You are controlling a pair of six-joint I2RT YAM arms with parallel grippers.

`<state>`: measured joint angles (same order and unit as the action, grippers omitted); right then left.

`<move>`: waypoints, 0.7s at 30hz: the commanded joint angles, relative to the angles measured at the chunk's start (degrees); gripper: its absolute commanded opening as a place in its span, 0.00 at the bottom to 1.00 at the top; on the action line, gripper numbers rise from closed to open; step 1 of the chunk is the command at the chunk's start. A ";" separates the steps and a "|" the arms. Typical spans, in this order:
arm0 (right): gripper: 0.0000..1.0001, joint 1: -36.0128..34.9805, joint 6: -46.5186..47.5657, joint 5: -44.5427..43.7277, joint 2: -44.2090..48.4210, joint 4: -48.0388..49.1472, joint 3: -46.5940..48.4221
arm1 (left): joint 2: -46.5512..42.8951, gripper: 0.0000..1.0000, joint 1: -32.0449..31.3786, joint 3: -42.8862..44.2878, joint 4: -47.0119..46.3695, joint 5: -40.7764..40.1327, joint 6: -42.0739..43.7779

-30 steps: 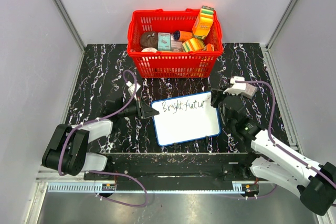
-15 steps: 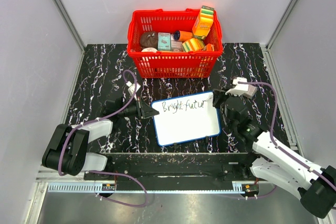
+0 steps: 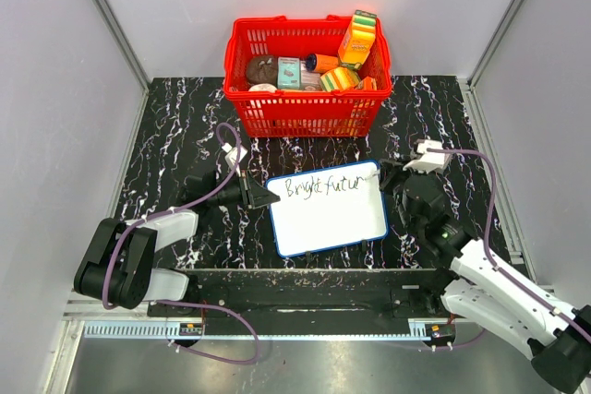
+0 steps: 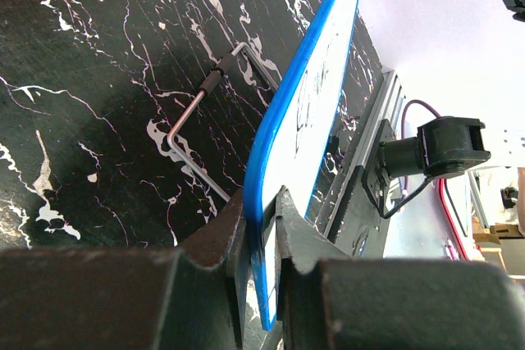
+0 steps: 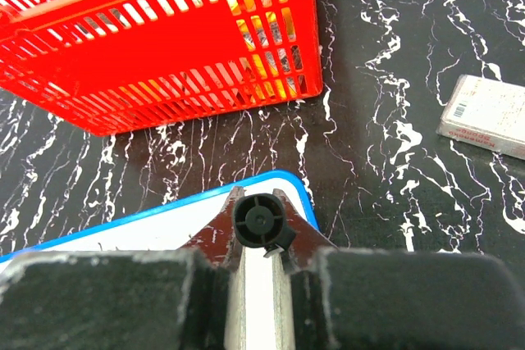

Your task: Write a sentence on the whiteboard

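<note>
The black marbled surface (image 3: 185,126) carries a red basket (image 3: 305,115) at the middle of its far edge. Nearer, between the two arms, the whiteboard (image 3: 328,219) lies toward the near edge. The left fingers (image 4: 238,223) are clenched on its left rim. The right fingers (image 5: 223,223) grasp a marker (image 5: 261,223) at the board's far right corner. The sentence (image 3: 320,186) reads "Bright futur" along the far rim.

Between the whiteboard (image 3: 328,219) and the red basket (image 3: 307,76), a narrow strip of table (image 3: 185,117) is free for me to pass; the basket wall blocks the far side (a small white box (image 5: 484,116) lies on my right side).
</note>
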<state>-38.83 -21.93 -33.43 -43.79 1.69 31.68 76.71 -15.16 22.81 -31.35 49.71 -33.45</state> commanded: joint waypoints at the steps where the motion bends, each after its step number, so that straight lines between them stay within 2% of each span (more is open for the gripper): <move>1: 0.00 0.42 -0.30 0.03 1.87 0.24 1.72 | 1.78 0.00 0.30 0.40 2.17 -6.91 6.64; 21: 0.00 0.42 -1.09 0.65 -2.97 2.09 0.84 | 1.78 0.00 0.30 0.40 2.17 -6.82 6.64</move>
<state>-38.81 -22.55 -32.88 -46.13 2.24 31.70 76.95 -15.16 22.81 -31.42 49.76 -33.47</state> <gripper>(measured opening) 0.144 0.159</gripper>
